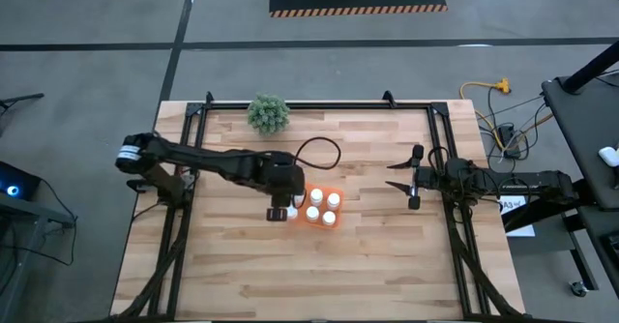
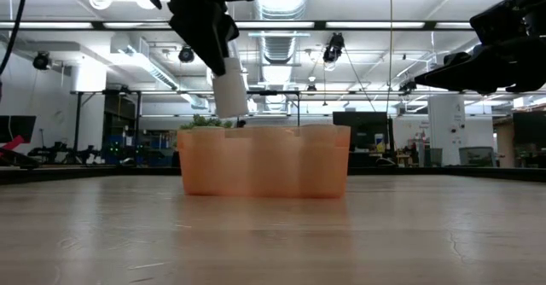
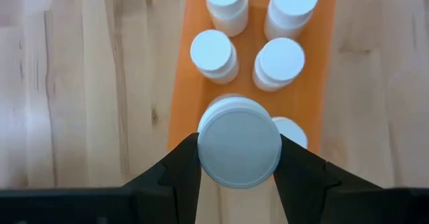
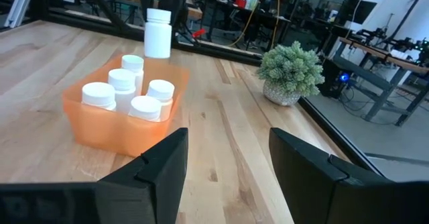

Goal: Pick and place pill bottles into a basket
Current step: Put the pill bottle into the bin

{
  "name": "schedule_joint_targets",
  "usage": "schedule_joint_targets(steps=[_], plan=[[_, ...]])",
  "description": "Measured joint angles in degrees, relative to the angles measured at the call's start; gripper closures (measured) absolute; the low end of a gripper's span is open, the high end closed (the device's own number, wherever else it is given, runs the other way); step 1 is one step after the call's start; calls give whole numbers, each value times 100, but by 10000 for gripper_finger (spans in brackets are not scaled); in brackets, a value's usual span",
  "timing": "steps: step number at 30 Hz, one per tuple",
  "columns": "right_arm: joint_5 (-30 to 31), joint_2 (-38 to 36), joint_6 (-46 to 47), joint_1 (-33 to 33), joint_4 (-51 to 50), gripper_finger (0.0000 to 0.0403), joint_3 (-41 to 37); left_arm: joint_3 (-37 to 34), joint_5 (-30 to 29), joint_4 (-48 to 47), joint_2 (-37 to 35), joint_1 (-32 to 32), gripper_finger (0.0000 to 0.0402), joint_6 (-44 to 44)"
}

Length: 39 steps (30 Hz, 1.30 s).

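From where I stand, the left gripper (image 3: 239, 158) hangs over the near-left end of the small bright orange plastic basket (image 1: 319, 218), its two dark fingers (image 3: 175, 170) pinched on the white cap of a small round white pill bottle (image 3: 239, 149). In the low view that bottle (image 2: 230, 93) hangs clear above the basket's rim (image 2: 264, 130), not yet down among the others. Four white-capped bottles (image 4: 127, 93) stand upright and close together inside the basket, and the left wrist view shows a fifth cap (image 3: 291, 131) tucked just beside the held one.

I judge these bottles to be light, stiff plastic with smooth round sides, so they will not crush under the grip but could twist or slip if pinched off-centre. The cap, where the fingers sit now, looks like the best hold: it stays reachable once the bottles are packed in. The free corner left in the basket is tight, so a straight lowering seems wise.

The right gripper (image 1: 414, 180) waits well apart on the right side of the wooden table (image 1: 387, 265), its jaws spread wide with nothing in them. A small green bushy potted plant (image 1: 268, 114) stands near the far edge.
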Motion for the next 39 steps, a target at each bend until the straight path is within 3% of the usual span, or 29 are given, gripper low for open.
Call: schedule_joint_targets(steps=[16, 32, 39], plan=[[2, -2, 0, 0, 0, 204, 0, -673, 59, 689, 310, 340, 262, 197], [0, -3, -2, -2, 2, 204, -2, -695, 135, 808, 959, 560, 262, 322], [2, -2, 0, -2, 4, 204, -2, -684, 129, 721, 933, 560, 200, 305]])
